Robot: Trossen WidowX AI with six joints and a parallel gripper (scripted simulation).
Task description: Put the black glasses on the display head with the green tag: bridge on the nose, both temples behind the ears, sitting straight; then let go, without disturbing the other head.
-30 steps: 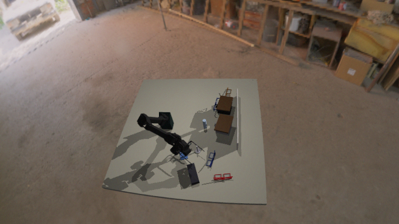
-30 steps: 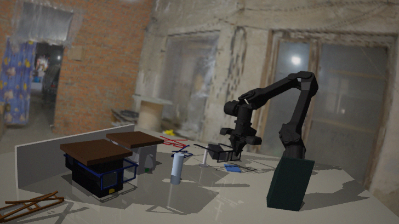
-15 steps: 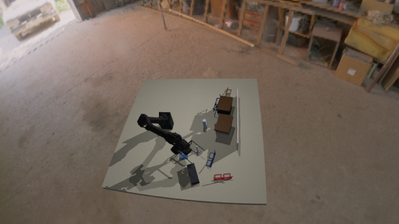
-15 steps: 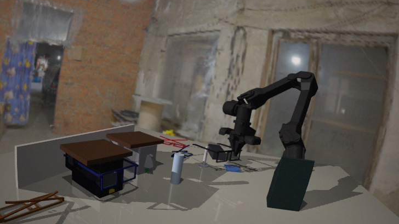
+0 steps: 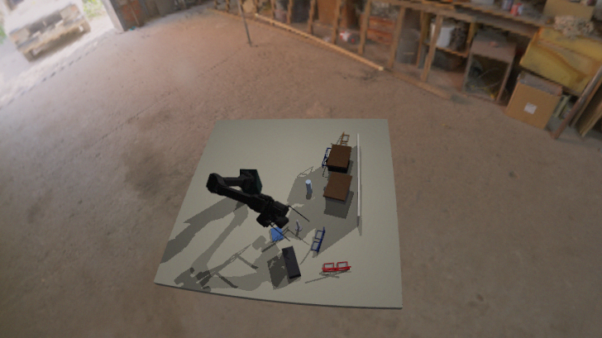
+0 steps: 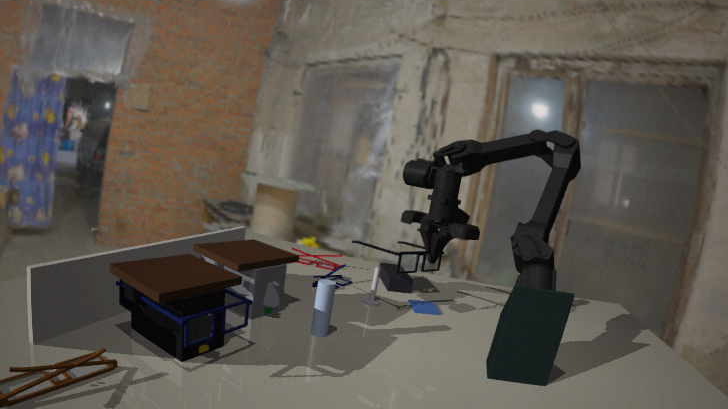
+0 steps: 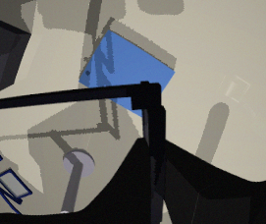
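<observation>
The black glasses (image 6: 376,247) (image 5: 298,213) (image 7: 57,96) hang in the air, lenses upright in the exterior view, temples reaching toward the heads' side. My gripper (image 6: 433,260) is shut on their front frame near the bridge; the exact contact is hidden. The grey display head (image 6: 263,287) with the green tag (image 6: 267,310) stands under a brown board (image 6: 246,253) (image 5: 338,186), well away from the glasses, with no glasses seen on it. The other head (image 6: 155,328) is black with a yellow tag (image 6: 203,349) and wears blue glasses (image 6: 214,309).
A pale blue cylinder (image 6: 323,307) (image 5: 308,186) stands before the heads, a white wall (image 6: 80,287) (image 5: 359,173) behind. Below the gripper lie a blue patch (image 6: 424,306) (image 7: 131,64), a small post (image 6: 375,286) and a dark block (image 6: 395,277) (image 5: 291,262). Blue, red and orange glasses lie around.
</observation>
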